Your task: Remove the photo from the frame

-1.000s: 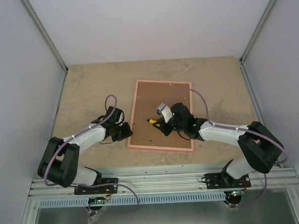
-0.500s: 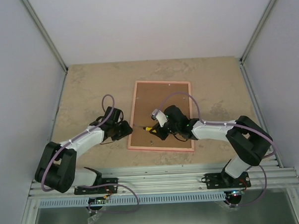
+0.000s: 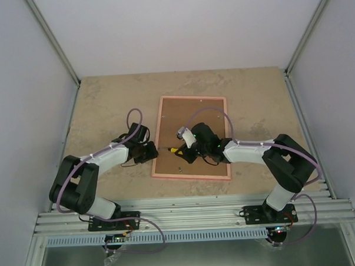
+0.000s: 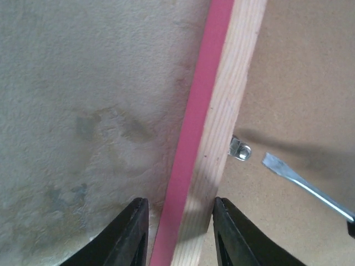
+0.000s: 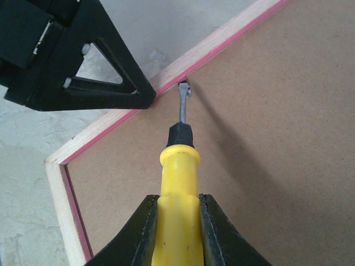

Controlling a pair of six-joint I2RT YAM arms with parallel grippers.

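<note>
Right gripper [image 5: 178, 198]: fingers pressed together on the yellow handle of a screwdriver [image 5: 178, 166], held low over the frame's back.
Left gripper [image 4: 180, 202]: its two black fingers stand one on each side of the frame's left rail. They only straddle the rail and do not yet squeeze it.
Frame [image 3: 191, 116]: thin, pink-edged, lying flat and face down on the sandy table [image 3: 105, 101], brown fibreboard back upward, in the middle of the table between the two arms.
Long axis: runs from the arms toward the far wall, with the short rails nearest and farthest.
Screwdriver direction: the shaft points at the left rail, with its flat tip at a small metal tab [image 4: 240, 148] set against the rail's inner edge.
Photo: hidden, since only the frame's back shows.
Cut off: the left wrist view shows only the blade, with the handle past the right border. The right wrist view shows only the near left corner of the frame.
Hard to make out: from above, both grippers are small dark shapes and their fingers are not distinct.
</note>
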